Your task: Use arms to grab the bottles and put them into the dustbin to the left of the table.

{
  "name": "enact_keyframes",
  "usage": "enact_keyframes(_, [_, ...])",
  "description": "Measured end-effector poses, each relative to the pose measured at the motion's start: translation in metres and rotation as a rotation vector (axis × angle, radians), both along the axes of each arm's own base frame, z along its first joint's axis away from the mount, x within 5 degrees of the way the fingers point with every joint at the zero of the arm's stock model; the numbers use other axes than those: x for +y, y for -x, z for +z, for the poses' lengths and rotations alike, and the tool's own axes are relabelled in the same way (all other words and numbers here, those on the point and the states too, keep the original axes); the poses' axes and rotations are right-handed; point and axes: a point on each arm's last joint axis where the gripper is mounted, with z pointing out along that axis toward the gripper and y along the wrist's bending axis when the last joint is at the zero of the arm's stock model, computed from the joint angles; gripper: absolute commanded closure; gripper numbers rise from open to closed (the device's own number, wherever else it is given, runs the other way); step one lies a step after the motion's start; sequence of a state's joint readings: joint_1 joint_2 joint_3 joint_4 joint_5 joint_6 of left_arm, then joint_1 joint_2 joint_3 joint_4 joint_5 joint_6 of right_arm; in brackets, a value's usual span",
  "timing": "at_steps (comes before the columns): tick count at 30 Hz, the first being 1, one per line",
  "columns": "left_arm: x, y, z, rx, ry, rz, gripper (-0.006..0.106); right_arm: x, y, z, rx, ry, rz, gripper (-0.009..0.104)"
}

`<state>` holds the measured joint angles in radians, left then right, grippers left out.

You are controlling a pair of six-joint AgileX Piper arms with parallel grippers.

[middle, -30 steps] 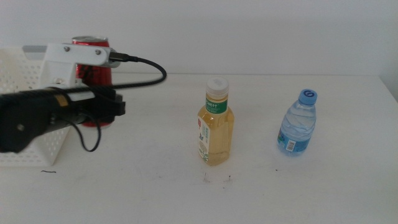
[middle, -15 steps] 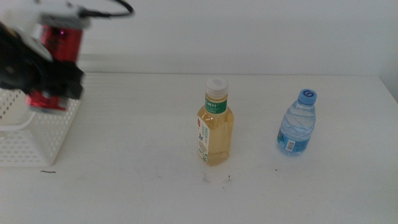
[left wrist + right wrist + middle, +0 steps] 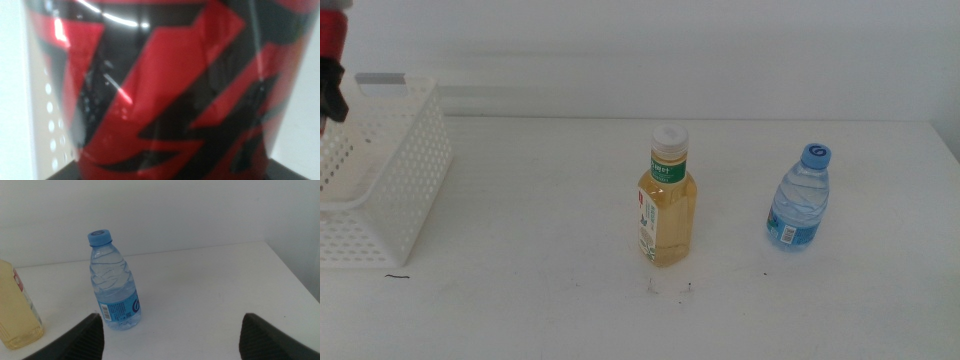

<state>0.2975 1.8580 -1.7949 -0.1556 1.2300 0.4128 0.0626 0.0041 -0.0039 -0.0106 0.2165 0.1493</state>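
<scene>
My left gripper (image 3: 328, 88) is at the far left edge of the middle view, over the white perforated dustbin (image 3: 390, 170), shut on the red soda can (image 3: 330, 28). The can (image 3: 165, 85) fills the left wrist view, with the dustbin's wall (image 3: 50, 130) behind it. The yellowish tea bottle (image 3: 667, 200) stands upright mid-table. The small blue water bottle (image 3: 798, 200) stands upright to its right. My right gripper (image 3: 172, 347) is open and empty, set back from the water bottle (image 3: 112, 285), and is out of the middle view. The tea bottle's edge (image 3: 15, 312) also shows there.
The white table (image 3: 540, 260) carries a few dark specks in front of the tea bottle. Its right edge (image 3: 295, 275) runs just beyond the water bottle. A white wall stands behind the table.
My left arm has carried the red can up and to the left, from beside the dustbin's right wall to above the dustbin, and is nearly out of the middle view. The bottles have not moved.
</scene>
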Motion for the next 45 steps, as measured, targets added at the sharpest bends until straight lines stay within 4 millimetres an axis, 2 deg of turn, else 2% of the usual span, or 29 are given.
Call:
enact_keyframes(4, [0.018, -0.019, -0.036, 0.072, 0.014, 0.003, 0.099, 0.0, 0.0, 0.0, 0.0, 0.0, 0.0, 0.008])
enact_keyframes(10, [0.032, -0.032, -0.087, 0.184, 0.048, 0.008, 0.098, 0.0, 0.0, 0.0, 0.0, 0.0, 0.0, 0.008])
enact_keyframes(14, [0.035, -0.037, -0.107, 0.225, 0.052, -0.004, 0.089, 0.0, 0.0, 0.0, 0.0, 0.0, 0.0, 0.008])
enact_keyframes(17, [0.037, -0.038, -0.109, 0.217, 0.041, -0.006, 0.069, 0.0, 0.0, 0.0, 0.0, 0.0, 0.0, 0.008])
enact_keyframes(18, [0.037, -0.039, -0.109, 0.215, 0.04, -0.005, 0.059, 0.0, 0.0, 0.0, 0.0, 0.0, 0.0, 0.008])
enact_keyframes(19, [0.037, -0.039, -0.108, 0.212, 0.039, -0.005, 0.049, 0.0, 0.0, 0.0, 0.0, 0.0, 0.0, 0.008])
enact_keyframes(20, [0.037, -0.04, -0.109, 0.209, 0.037, -0.007, 0.028, 0.0, 0.0, 0.0, 0.0, 0.0, 0.0, 0.008])
enact_keyframes(22, [0.037, -0.04, -0.108, 0.204, 0.038, -0.006, 0.01, 0.0, 0.0, 0.0, 0.0, 0.0, 0.0, 0.008])
enact_keyframes(23, [0.037, -0.04, -0.108, 0.202, 0.038, -0.005, 0.006, 0.0, 0.0, 0.0, 0.0, 0.0, 0.0, 0.008])
enact_keyframes(26, [0.036, -0.04, -0.108, 0.203, 0.051, -0.005, 0.007, 0.0, 0.0, 0.0, 0.0, 0.0, 0.0, 0.008])
enact_keyframes(28, [0.034, -0.04, -0.104, 0.19, 0.07, -0.003, 0.007, 0.0, 0.0, 0.0, 0.0, 0.0, 0.0, 0.008])
enact_keyframes(31, [0.024, -0.037, -0.083, 0.146, 0.065, -0.016, 0.007, 0.0, 0.0, 0.0, 0.0, 0.0, 0.0, 0.008])
enact_keyframes(35, [-0.013, -0.022, -0.023, 0.023, 0.008, -0.062, 0.007, 0.0, 0.0, 0.0, 0.0, 0.0, 0.0, 0.008])
enact_keyframes(39, [-0.072, 0.014, 0.021, -0.15, -0.013, -0.142, 0.007, 0.0, 0.0, 0.0, 0.002, 0.0, 0.0, 0.008])
enact_keyframes(42, [-0.114, 0.049, 0.033, -0.295, -0.006, -0.207, 0.007, 0.0, 0.0, 0.0, 0.002, 0.0, 0.0, 0.008])
enact_keyframes(45, [-0.144, 0.087, 0.031, -0.451, 0.015, -0.258, 0.007, 0.0, 0.0, 0.0, 0.002, 0.0, 0.0, 0.008])
